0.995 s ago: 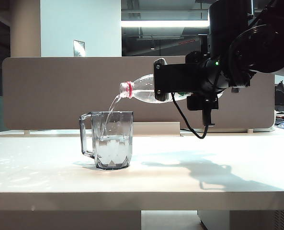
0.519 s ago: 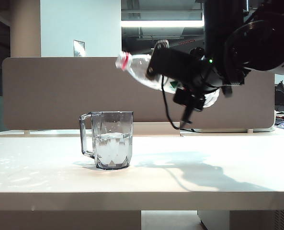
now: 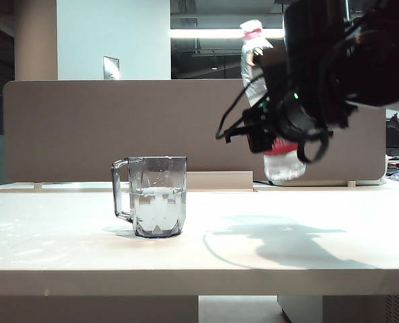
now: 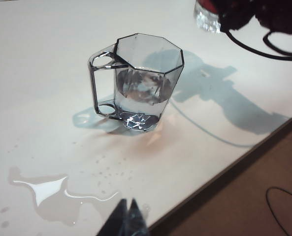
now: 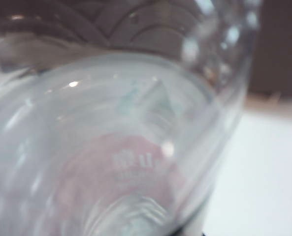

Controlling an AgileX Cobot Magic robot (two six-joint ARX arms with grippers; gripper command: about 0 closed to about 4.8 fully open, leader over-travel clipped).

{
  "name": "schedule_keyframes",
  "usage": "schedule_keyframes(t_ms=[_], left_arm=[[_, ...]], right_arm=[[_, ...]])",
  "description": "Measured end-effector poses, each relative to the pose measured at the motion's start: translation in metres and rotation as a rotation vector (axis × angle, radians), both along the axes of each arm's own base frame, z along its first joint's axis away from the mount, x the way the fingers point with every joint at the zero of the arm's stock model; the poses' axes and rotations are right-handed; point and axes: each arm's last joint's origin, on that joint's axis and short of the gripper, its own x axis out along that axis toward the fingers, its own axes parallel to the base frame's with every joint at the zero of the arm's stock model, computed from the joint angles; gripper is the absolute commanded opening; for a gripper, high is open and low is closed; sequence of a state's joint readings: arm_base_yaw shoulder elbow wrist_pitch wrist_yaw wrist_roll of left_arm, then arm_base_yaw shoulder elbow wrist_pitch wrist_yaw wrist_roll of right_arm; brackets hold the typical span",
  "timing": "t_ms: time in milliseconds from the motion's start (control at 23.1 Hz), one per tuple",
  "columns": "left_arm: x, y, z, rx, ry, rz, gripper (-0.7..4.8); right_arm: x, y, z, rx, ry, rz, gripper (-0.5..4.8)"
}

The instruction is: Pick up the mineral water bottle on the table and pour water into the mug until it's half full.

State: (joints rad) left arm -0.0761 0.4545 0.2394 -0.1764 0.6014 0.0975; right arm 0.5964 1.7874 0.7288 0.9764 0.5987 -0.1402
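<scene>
The mug [image 3: 157, 196] stands on the table [image 3: 253, 252] left of centre, with water [image 3: 159, 210] up to about its middle. To its right, held well above the tabletop, is the mineral water bottle [image 3: 282, 163], upright with its red neck ring on top. My right gripper [image 3: 280, 114] is shut on its middle. In the right wrist view the bottle [image 5: 111, 147] fills the picture and hides the fingers. The left wrist view shows the mug [image 4: 146, 78] from above and my left gripper [image 4: 127, 209] shut near the table's front edge, holding nothing.
A puddle of spilled water [image 4: 42, 189] with droplets lies on the table between the left gripper and the mug. A grey partition panel [image 3: 85, 128] runs along the table's back edge. A black cable [image 4: 264, 46] hangs from the right arm.
The right wrist has rolled the bottle from lying level over the mug to upright. The stream into the mug has stopped, and the bottle now hangs further right.
</scene>
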Motion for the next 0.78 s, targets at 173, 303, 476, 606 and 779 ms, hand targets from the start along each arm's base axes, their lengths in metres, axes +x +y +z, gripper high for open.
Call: schedule_keyframes(t_ms=[173, 303, 476, 606, 779], left_arm=[[0.0, 0.0, 0.0, 0.0, 0.0, 0.0, -0.05], [0.0, 0.0, 0.0, 0.0, 0.0, 0.0, -0.05], [0.0, 0.0, 0.0, 0.0, 0.0, 0.0, -0.05], [0.0, 0.0, 0.0, 0.0, 0.0, 0.0, -0.05], [0.0, 0.0, 0.0, 0.0, 0.0, 0.0, -0.05]], right_arm=[[-0.011, -0.004, -0.02, 0.116, 0.103, 0.11, 2.28], [-0.017, -0.003, -0.028, 0.169, 0.154, 0.229, 2.28], [-0.02, -0.005, -0.032, 0.212, 0.185, 0.244, 2.28], [-0.021, -0.005, -0.035, 0.208, 0.219, 0.238, 1.83], [-0.021, -0.005, -0.041, 0.214, 0.235, 0.233, 1.57]])
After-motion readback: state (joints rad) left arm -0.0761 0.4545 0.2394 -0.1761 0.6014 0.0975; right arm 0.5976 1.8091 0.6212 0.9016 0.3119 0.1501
